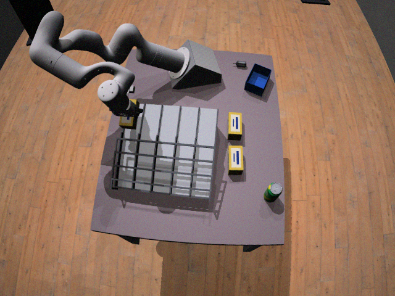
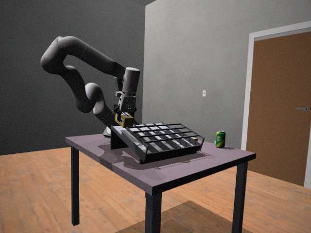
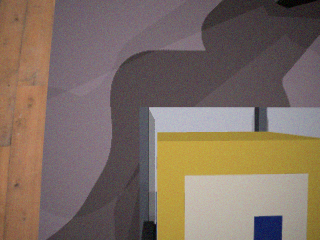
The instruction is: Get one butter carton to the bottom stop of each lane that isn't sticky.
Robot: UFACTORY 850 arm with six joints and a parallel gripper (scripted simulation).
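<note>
A yellow butter carton (image 1: pixel 126 123) (image 2: pixel 128 121) (image 3: pixel 225 156) is held in my gripper (image 1: pixel 129 115) (image 2: pixel 126 116), which is shut on it. The carton is over the upper end of the far-left lane in the top view; whether its underside touches the lane is unclear. The grey sloped shelf (image 1: pixel 189 122) (image 2: pixel 173 153) (image 3: pixel 200 119) has five lanes, and no carton shows at its bottom stop. Two more butter cartons, one nearer the base (image 1: pixel 235 124) and one nearer the front (image 1: pixel 236 159), lie on the table right of the shelf. The fingertips are mostly hidden.
Dark crossbars span the shelf's lower half. A green and yellow can (image 1: pixel 273 192) (image 2: pixel 220 139) stands near the table's right edge. A blue open bin (image 1: pixel 257 79) and a small dark object (image 1: pixel 241 63) are at the back right, beside the robot's wedge-shaped base (image 1: pixel 203 60).
</note>
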